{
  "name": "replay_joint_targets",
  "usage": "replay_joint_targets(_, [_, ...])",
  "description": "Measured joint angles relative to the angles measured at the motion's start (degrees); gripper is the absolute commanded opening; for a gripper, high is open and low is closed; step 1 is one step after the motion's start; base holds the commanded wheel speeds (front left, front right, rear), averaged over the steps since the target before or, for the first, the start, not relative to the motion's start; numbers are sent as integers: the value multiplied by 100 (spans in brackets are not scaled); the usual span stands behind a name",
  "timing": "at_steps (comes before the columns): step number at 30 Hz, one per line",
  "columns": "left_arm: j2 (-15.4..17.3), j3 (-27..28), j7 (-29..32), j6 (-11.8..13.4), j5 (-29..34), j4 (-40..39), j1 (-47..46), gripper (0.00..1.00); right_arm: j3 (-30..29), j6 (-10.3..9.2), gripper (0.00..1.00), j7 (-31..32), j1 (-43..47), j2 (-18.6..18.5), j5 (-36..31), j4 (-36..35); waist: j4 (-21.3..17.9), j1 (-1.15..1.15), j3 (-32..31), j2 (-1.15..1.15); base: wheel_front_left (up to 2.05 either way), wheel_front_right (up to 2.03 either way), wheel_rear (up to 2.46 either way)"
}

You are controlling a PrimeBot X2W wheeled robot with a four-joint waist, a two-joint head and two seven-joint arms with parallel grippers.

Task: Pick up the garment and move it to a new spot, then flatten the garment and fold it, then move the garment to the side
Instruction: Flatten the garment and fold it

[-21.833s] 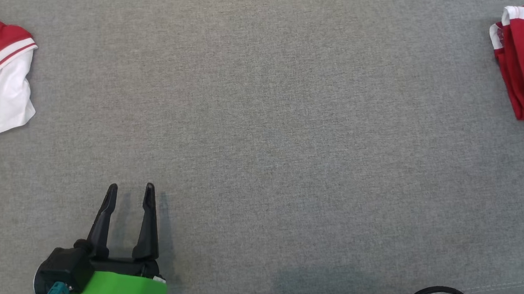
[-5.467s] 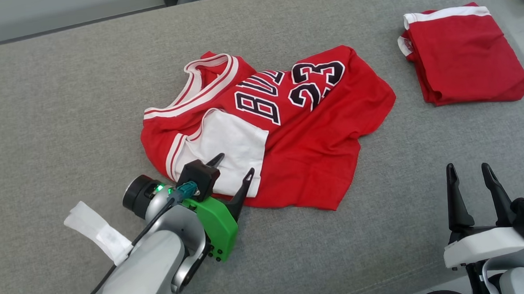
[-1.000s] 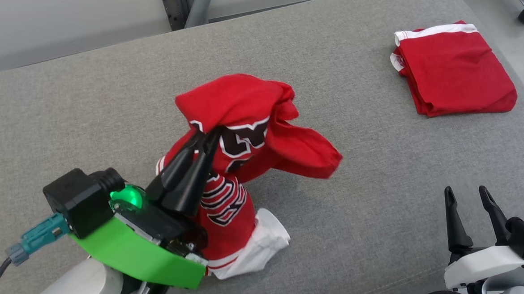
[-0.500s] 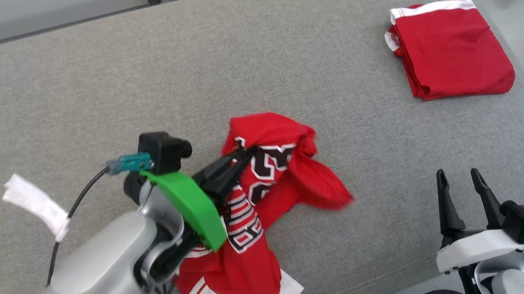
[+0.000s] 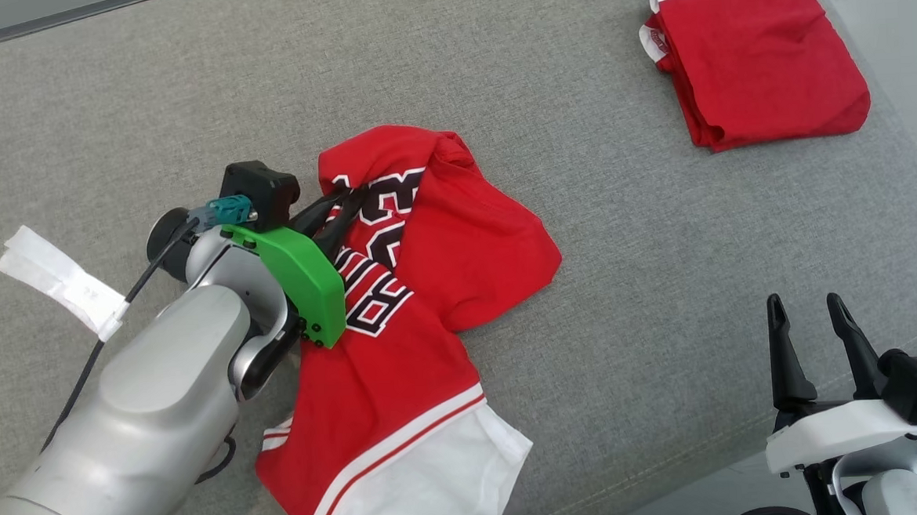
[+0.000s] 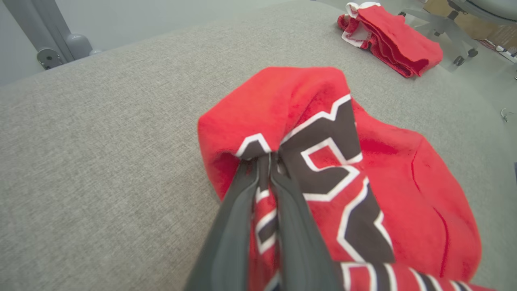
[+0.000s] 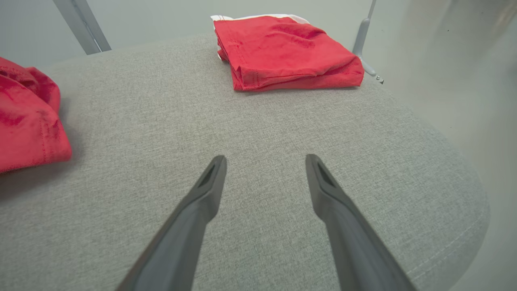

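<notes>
One red garment (image 5: 466, 249), a jersey with black-and-white lettering and a white panel at its hem, lies crumpled on the left-centre part of the grey padded surface (image 5: 645, 224). Its white end is nearest the robot and its bunched red end is farther away. The left gripper (image 5: 336, 207) is clamped on a fold of it at the lettering. In the left wrist view its two dark fingers (image 6: 230, 234) press almost together, a strip of striped fabric is pinched between them, and red cloth humps up just past the tips. That pinched end may be raised slightly off the padding, though the head view does not make this clear. A green bracket (image 5: 303, 285) sits on the left wrist just beside the garment's edge, and the pale forearm (image 5: 152, 407) runs down to the lower left corner. A white tag (image 5: 55, 278) hangs on its cable to the left. The right gripper (image 5: 805, 306) sits well apart at the lower right near the surface's front edge, with its fingers spread and nothing between them. A folded red cloth (image 5: 758, 61) with a white band rests at the far right corner, well apart from both grippers and from the garment.
</notes>
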Motion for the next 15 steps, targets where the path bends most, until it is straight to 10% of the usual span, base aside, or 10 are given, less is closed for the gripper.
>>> replay_joint_targets(5, [-276, 18, -383, -104, 25, 452, -196, 0, 3, 0, 100, 0, -2, 0, -3, 21, 40, 0, -85, 0, 0, 0, 0])
replay_joint_targets(7, [-374, 9, -502, -125, 22, 564, -195, 41, 1, 0, 100, 0, -1, 1, -11, 24, 80, 0, -121, 0, 0, 0, 0])
replay_joint_targets(8, [-420, 13, -556, -126, 4, 605, -189, 96, 2, 0, 100, 0, 1, 1, -13, 26, 101, 0, -141, 0, 0, 0, 0])
replay_joint_targets(15, [-517, 435, -950, 160, -183, 504, 218, 100, -93, 0, 100, 0, 103, 0, -79, 13, 316, 0, -279, 0, 0, 0, 0])
